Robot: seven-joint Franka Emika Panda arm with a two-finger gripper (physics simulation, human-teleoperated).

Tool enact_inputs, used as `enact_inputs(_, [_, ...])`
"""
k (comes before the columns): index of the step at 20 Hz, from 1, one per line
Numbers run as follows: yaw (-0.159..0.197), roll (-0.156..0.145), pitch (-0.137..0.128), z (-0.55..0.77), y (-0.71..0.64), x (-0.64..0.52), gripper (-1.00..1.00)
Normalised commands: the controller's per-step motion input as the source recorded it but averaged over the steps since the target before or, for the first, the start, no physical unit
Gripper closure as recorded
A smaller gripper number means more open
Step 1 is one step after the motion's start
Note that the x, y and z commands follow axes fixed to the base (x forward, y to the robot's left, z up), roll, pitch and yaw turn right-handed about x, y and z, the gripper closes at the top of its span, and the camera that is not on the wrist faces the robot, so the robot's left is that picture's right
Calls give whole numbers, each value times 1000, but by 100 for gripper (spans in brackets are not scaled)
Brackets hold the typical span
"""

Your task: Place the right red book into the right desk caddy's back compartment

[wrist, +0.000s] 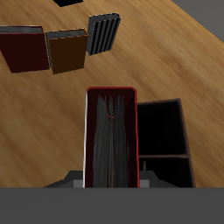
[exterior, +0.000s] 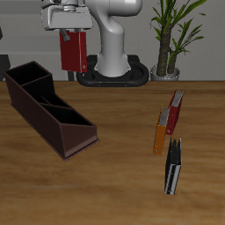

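Observation:
The right red book (exterior: pixel 73 51) hangs upright in the air with my gripper (exterior: pixel 70 33) shut on its upper end. It hovers above and slightly behind the far end of the right desk caddy (exterior: pixel 48 110), a long dark maroon open-top box with dividers. Seen from the wrist, the right red book (wrist: pixel 112 136) shows edge-on between my gripper's (wrist: pixel 112 180) fingers. A dark open section of the right desk caddy (wrist: pixel 163 129) lies just beside it, below. The book touches nothing but the gripper.
On the table's other side lie a darker red book (exterior: pixel 177 110), an orange book (exterior: pixel 161 132) and a black book (exterior: pixel 173 167). The robot base (exterior: pixel 112 66) and a potted plant (exterior: pixel 171 39) stand at the back.

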Motion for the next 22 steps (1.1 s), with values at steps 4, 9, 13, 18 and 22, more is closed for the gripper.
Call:
enact_inputs(4, [24,-52,-3,32,-212,-171,100])
enact_inputs(9, [23,-63,-11,19,-279,-216,100])
enact_inputs(13, [51,-37,8,-54,-209,-125,100])
enact_inputs(18, [7,-62,0,0,-258,-146,100])
enact_inputs(22, [32,-39,-19,68,-172,-127,100])
